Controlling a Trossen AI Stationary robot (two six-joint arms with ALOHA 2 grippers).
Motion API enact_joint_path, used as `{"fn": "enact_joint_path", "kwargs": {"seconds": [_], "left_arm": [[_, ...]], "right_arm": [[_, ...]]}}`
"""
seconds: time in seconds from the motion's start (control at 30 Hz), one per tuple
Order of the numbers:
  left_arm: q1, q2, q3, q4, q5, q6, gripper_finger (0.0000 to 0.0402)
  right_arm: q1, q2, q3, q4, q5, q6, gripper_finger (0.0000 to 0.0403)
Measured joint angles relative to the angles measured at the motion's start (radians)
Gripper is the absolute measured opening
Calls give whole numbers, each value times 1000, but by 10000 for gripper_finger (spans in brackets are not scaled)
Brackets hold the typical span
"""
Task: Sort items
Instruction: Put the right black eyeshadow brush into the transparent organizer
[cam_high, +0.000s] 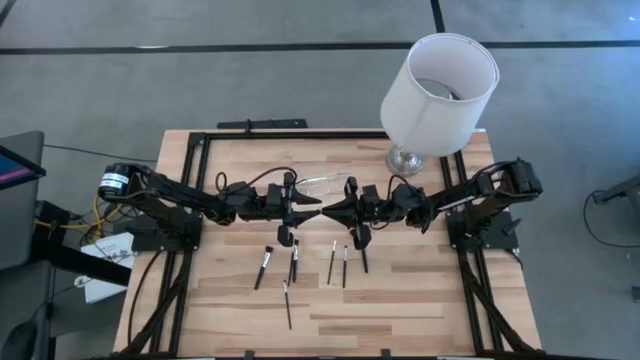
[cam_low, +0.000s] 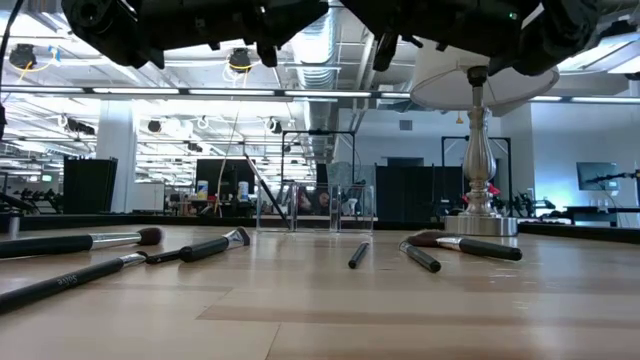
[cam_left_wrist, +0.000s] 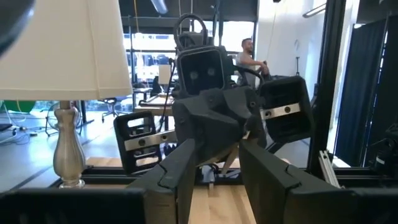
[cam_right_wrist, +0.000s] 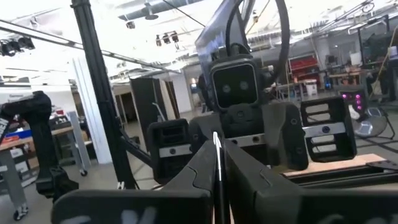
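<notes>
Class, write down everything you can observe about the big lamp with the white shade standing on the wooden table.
The tall table lamp with a white drum shade stands upright near the far right corner of the pale wooden slat table. The shade looks like smooth fabric or paper, open at the top, wider at the bottom. Below it a shiny, silvery turned-metal stem swells like a baluster and ends in a round metal foot resting flat on the wood. Nothing else touches it; both arms are clear of it.
</notes>
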Motion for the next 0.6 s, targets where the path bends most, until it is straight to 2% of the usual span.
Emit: {"fn": "enact_joint_path", "kwargs": {"seconds": [0.23,0.6], "left_arm": [[0,-1,0,14,71,0,122],[0,-2,1,22,71,0,122]], "right_arm": [[-2,1,-1,-12,0,1,13],[-2,2,-3,-15,1,1,9]]}}
